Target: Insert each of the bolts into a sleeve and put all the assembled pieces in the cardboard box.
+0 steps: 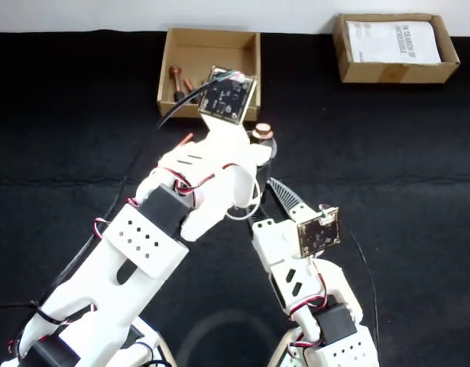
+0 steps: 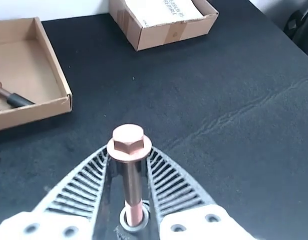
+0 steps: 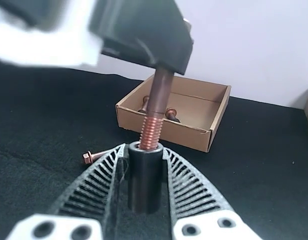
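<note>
Right now the left gripper [image 2: 128, 152] is clenched on a bolt [image 3: 152, 127], head up, with the shank hanging at a slant in its grip. Directly below, the right gripper [image 3: 143, 150] is clamped around an upright sleeve [image 3: 143, 185]. The bolt's threaded tip sits just inside the sleeve's mouth, not yet seated.

The main risk, as I judge it, is a jam. If the bolt stays tilted against the bore, the threads could catch on the rim. The push would then tilt the sleeve in its grip or slide the bolt up through the left grip. Letting go too early could also leave the bolt perched and let it topple. In the high view the two grippers are crowded close together, so a sideways correction by either could knock the other.

Beyond them, a loose bolt [image 3: 91, 156] lies on the table [image 1: 418, 191] near the right gripper, between it and the box [image 1: 219, 53]. The box sits farther back, with finished pieces [image 1: 176, 80] lying in it. A second box [image 1: 387, 73] holding paper [image 1: 391, 40] stands well apart.
</note>
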Motion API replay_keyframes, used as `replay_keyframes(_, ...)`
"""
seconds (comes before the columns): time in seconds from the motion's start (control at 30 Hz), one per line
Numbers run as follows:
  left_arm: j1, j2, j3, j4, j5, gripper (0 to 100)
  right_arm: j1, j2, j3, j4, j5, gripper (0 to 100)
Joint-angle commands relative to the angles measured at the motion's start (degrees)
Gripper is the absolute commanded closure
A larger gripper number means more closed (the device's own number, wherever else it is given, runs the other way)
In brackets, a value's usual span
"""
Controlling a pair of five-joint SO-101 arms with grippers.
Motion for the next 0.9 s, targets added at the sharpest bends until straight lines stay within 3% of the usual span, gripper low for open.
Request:
replay_keyframes(0.0,0.92,-1.36,0.92,0.79,0.35,99,0.92,-0.92,7.6,-0.57,-0.35,99.1)
replay_keyframes(0.33,5.58,-5.14,1.45,8.79,0.35,99,0.92,-0.92,7.6,-0.57,-0.26,99.1)
replay_keyframes(0.6,5.14,-6.73,1.98,11.34,0.0,99,0.92,-0.92,7.6,-0.57,-0.26,99.1)
replay_keyframes(0.73,5.14,-7.43,1.54,17.23,-5.19,88,0.92,-0.92,7.6,-0.57,-0.18,99.1)
replay_keyframes(0.87,5.67,-13.14,-0.92,25.76,-5.89,73,1.98,-0.92,7.6,-0.57,-0.09,99.1)
